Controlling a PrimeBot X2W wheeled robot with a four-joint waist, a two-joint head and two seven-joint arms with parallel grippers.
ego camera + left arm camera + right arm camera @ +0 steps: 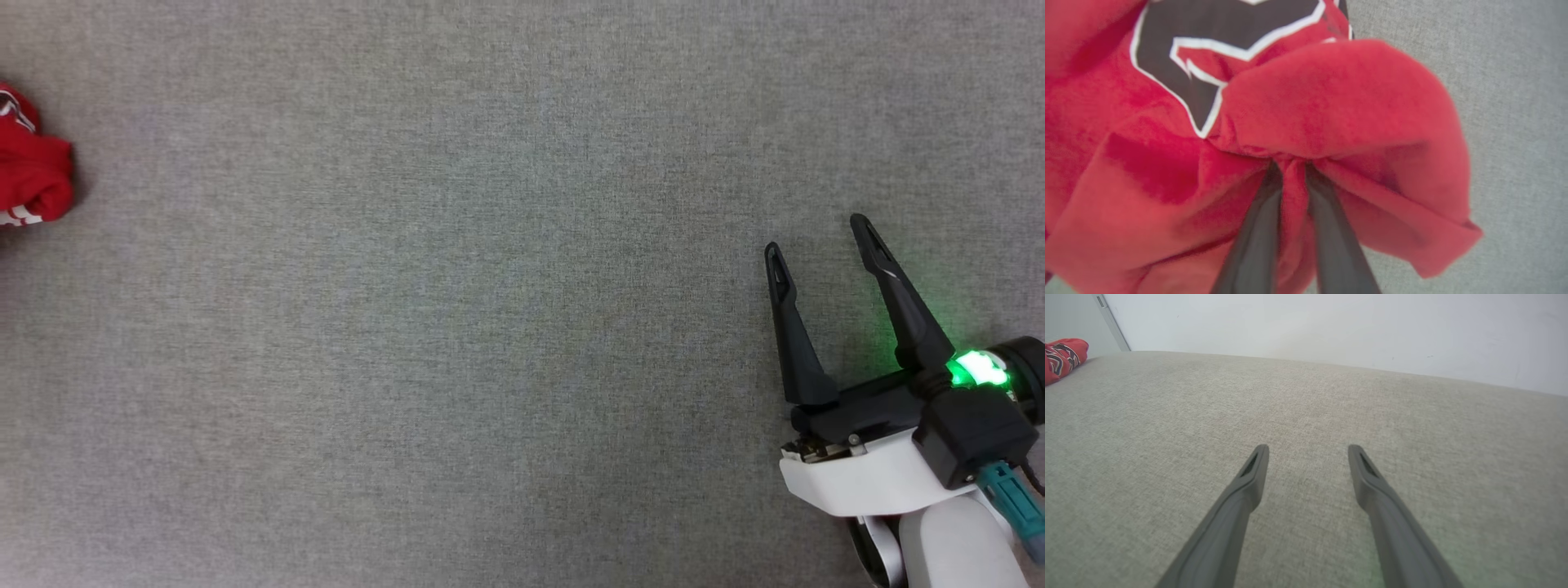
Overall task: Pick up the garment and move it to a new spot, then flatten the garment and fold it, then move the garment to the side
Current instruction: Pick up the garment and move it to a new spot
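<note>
So the shirt (33, 175) is bunched up at the far left of the grey surface (457, 327), my left gripper (1292, 167) pinched on a red fold of it (right gripper (815, 234) spread wide, well apart).

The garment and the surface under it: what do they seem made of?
The garment: soft matte red fabric, probably a knit, slightly fuzzy, bunching in rounded folds; its black white-edged lettering looks printed or stitched on. The surface: grey matte woven cloth, likely upholstery, with a fine speckled weave.
</note>
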